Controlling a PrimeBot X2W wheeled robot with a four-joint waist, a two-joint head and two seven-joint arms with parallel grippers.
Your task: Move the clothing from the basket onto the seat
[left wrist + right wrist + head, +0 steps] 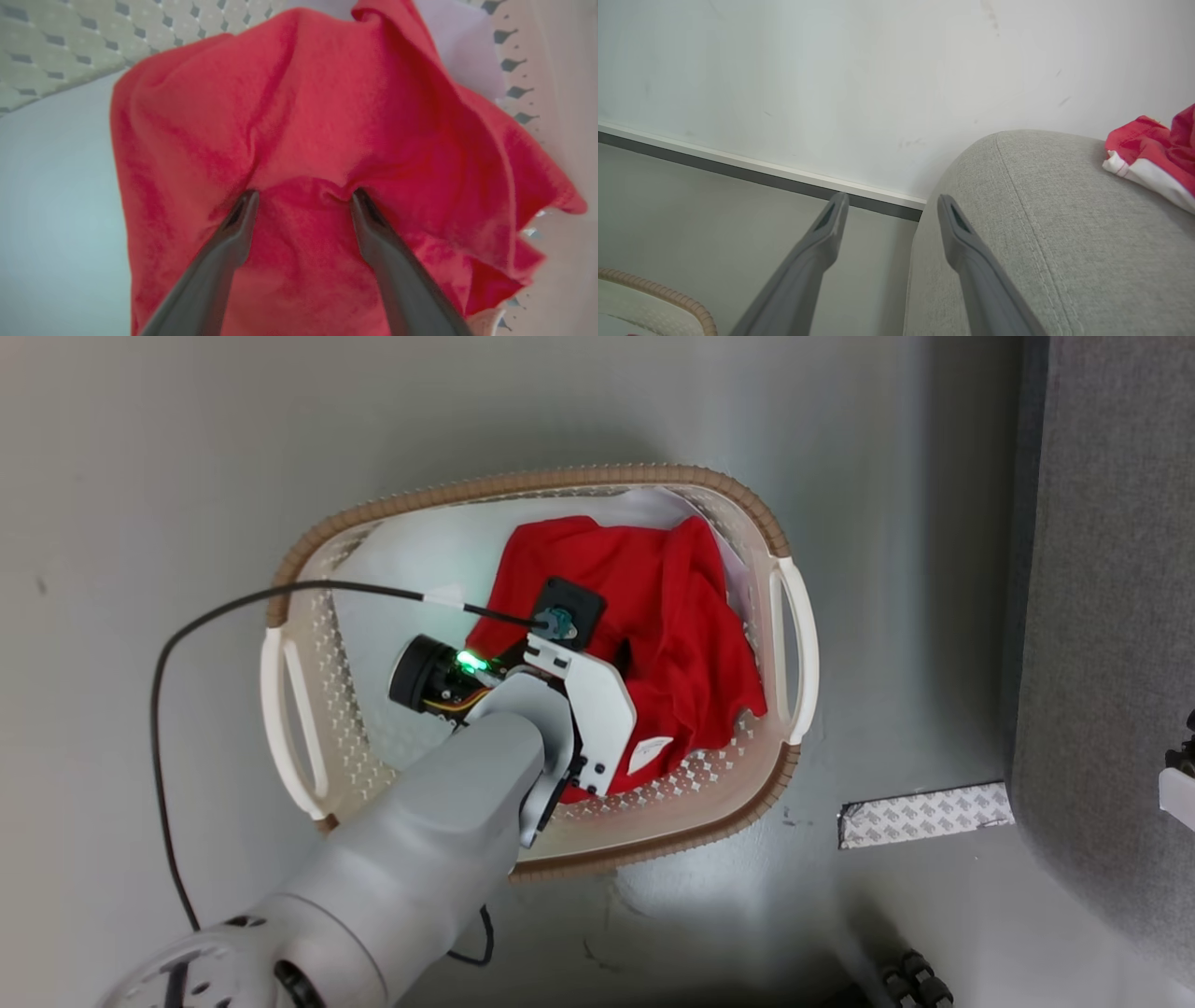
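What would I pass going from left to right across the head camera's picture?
Basket's left handle → red clothing → basket's right handle → silver tape strip → grey seat.

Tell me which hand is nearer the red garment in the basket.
Left. The left hand is inside the basket, open and pressing into the red garment; the right hand hangs open outside it, beside the seat.

no legible text anywhere, white label (649, 753) on the red clothing (653, 607) too small to read
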